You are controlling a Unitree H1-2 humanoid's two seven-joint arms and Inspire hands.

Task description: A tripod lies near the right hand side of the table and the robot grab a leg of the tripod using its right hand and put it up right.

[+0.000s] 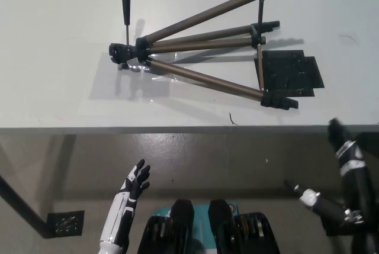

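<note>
The tripod point(201, 41) lies on its side on the white table point(53, 88), legs spread out to the right. Its black head point(125, 52) points left, with a pan handle point(125, 4) sticking away from me. The nearest bronze leg point(207, 80) ends in a black foot point(278, 100) close to the table's front edge. My black right hand point(343, 147) hangs below and to the right of that foot, off the table, fingers apart and holding nothing. My white left hand point(136, 182) rests low at the left, below the table edge, open.
A black patch point(293, 71) lies on the table under the leg ends at the right. The table's front edge point(177, 129) runs across the middle of the view, with grey floor below. A dark table leg point(18, 205) and a floor plate point(65, 223) sit at lower left.
</note>
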